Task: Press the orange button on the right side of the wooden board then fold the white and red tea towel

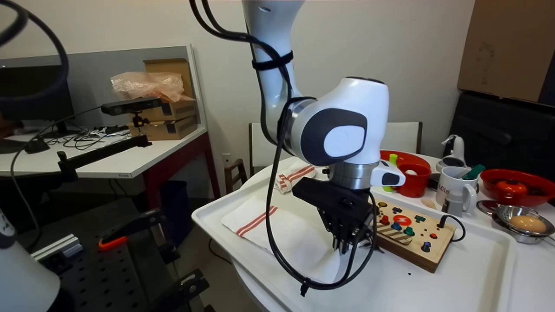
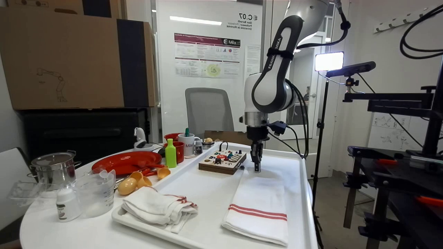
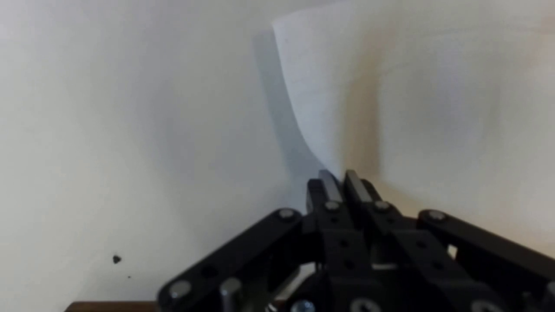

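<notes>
The white and red tea towel lies flat on a white tray, with red stripes near one end; it shows in both exterior views and in the wrist view. My gripper points down at the towel's end away from the stripes, also in an exterior view. In the wrist view the fingertips are nearly together, with the towel's edge pinched between them and slightly raised. The wooden board sits beside the gripper. An orange-red button shows on it, untouched.
A crumpled striped cloth lies at a tray corner. Beyond the tray stand a green bottle, a mug, red bowls and a measuring cup. The tray has a raised rim.
</notes>
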